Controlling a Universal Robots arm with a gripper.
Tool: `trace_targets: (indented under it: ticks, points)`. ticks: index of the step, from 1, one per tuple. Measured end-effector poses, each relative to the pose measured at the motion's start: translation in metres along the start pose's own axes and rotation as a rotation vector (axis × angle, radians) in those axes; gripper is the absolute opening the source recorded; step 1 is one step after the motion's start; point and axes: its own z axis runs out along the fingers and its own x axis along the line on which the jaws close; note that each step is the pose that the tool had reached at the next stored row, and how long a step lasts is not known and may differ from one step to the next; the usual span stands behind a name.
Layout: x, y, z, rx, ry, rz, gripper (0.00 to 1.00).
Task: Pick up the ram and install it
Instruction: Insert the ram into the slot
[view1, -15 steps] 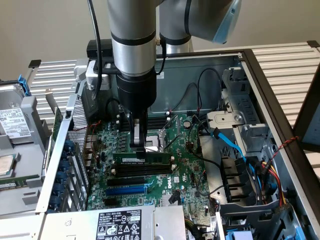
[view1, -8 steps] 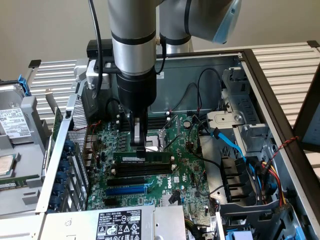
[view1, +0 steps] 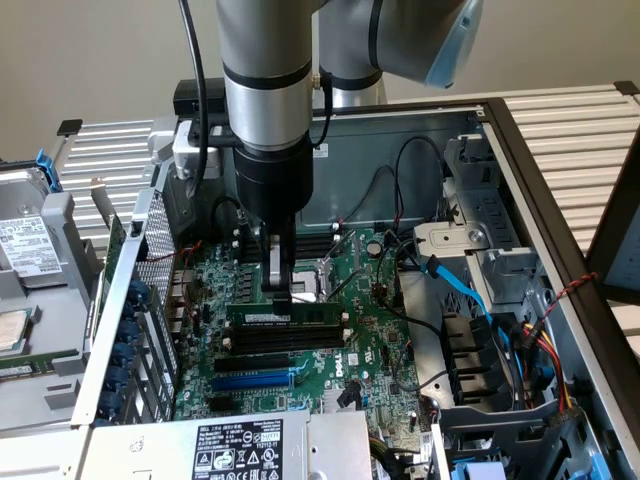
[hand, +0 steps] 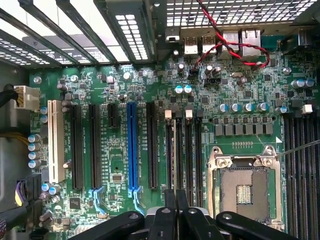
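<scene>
Pinching the ram (view1: 285, 318) by its top edge in the gripper (view1: 281, 295), upright on the motherboard (view1: 385, 345).
Could jam or bend if pressed tilted or off-groove.

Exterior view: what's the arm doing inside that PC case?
The arm's gripper is down inside the open computer case, with its fingers pinched on the top edge of the ram. The ram stands upright, on edge, at the black memory slots of the motherboard, next to the CPU socket. I can't tell whether it is fully seated in a slot.
</scene>
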Motion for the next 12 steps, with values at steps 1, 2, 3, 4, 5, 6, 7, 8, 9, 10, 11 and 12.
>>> trace_targets:
  ticks: [1, 2, 3, 4, 5, 6, 7, 8, 9, 10, 11, 12]
  points:
    - [0.0000, 0.0000, 0.0013, 0.0019, -0.0001, -0.001, 0.12]
    - [-0.0001, 0.0000, 0.0034, 0.0057, -0.0005, -0.007, 0.12]
    - [-0.0002, 0.0001, 0.0071, 0.0239, -0.0010, -0.008, 0.12]
    - [-0.0001, 0.0001, 0.0075, 0.0243, -0.0010, -0.008, 0.12]
    - [-0.0001, 0.0001, 0.0075, 0.0243, -0.0010, -0.008, 0.12]
    - [-0.0001, 0.0001, 0.0075, 0.0243, -0.0010, -0.008, 0.12]
    - [-0.0001, 0.0001, 0.0075, 0.0244, -0.0011, -0.008, 0.12]
    - [0.0005, 0.0001, 0.0076, 0.0244, -0.0011, -0.008, 0.12]
    - [0.0015, 0.0000, 0.0077, 0.0245, -0.0012, -0.008, 0.12]
    - [0.0017, 0.0000, 0.0076, 0.0244, -0.0011, -0.008, 0.12]
    - [0.0017, 0.0000, 0.0076, 0.0244, -0.0011, -0.008, 0.12]
    - [0.0017, 0.0000, 0.0076, 0.0244, -0.0011, -0.008, 0.12]
